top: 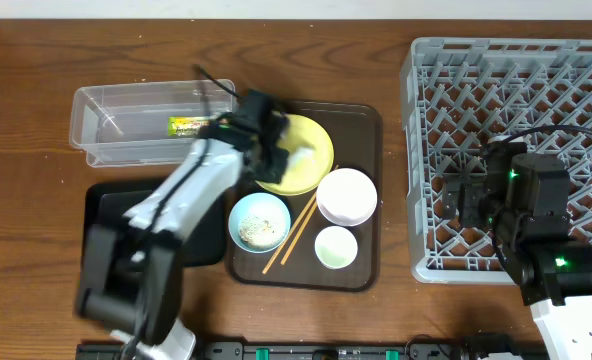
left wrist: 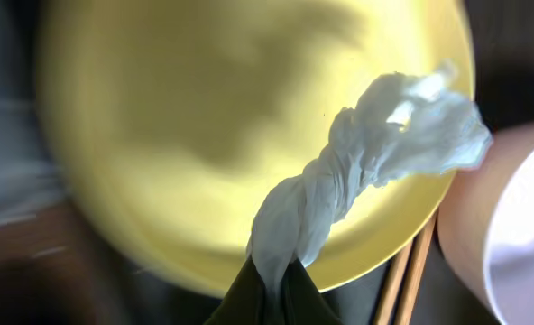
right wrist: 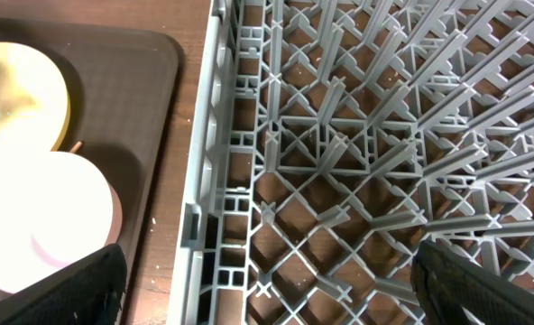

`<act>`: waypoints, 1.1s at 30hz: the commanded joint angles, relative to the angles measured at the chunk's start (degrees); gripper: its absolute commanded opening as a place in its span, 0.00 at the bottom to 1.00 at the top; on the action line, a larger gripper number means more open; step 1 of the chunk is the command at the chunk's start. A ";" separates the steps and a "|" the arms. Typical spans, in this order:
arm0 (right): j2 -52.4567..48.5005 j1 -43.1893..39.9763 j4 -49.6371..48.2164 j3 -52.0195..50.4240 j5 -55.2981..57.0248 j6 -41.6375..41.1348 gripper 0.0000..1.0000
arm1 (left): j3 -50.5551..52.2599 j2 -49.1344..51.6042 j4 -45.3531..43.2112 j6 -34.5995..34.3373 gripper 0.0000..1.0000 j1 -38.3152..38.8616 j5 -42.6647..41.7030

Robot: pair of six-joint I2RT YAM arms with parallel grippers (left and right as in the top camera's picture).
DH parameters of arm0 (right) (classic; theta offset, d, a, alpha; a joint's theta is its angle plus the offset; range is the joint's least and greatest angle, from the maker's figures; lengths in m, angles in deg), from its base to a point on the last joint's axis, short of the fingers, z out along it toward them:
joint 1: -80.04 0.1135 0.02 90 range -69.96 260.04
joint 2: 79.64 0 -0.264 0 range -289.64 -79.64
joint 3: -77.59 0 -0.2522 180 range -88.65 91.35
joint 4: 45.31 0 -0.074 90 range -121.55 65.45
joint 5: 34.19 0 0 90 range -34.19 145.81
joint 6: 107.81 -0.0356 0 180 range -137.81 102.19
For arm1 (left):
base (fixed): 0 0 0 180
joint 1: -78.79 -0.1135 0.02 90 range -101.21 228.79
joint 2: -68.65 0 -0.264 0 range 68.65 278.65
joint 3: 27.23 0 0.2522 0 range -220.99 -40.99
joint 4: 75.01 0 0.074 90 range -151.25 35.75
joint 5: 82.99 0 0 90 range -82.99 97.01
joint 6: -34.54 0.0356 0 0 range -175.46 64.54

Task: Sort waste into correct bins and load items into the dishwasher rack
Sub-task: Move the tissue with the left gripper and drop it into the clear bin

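My left gripper (top: 279,150) is over the round yellow plate (top: 314,172) and is shut on the crumpled white tissue (top: 302,157). In the left wrist view the tissue (left wrist: 366,162) hangs twisted from the jaws (left wrist: 280,275) just above the plate (left wrist: 204,117). The green-yellow wrapper (top: 188,126) lies in the clear tub (top: 96,110). The black tray (top: 104,200) is partly hidden under the left arm. The light blue bowl (top: 259,222) holds rice scraps. The white bowl (top: 347,195), small cup (top: 336,247) and chopsticks (top: 291,235) lie beside it. My right gripper (right wrist: 267,302) is open and empty over the grey rack (right wrist: 339,162).
The dishes sit on a dark brown serving tray (top: 368,125) between the bins and the rack (top: 516,70). The right wrist view shows the tray's edge (right wrist: 132,81), the white bowl (right wrist: 41,217) and bare wood beside the rack wall.
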 commanded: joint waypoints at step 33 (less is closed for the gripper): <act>0.09 -0.55 0.02 1.33 -0.20 0.02 0.99 | -1.05 -15.45 6.99 -3.56 0.65 -16.63 0.94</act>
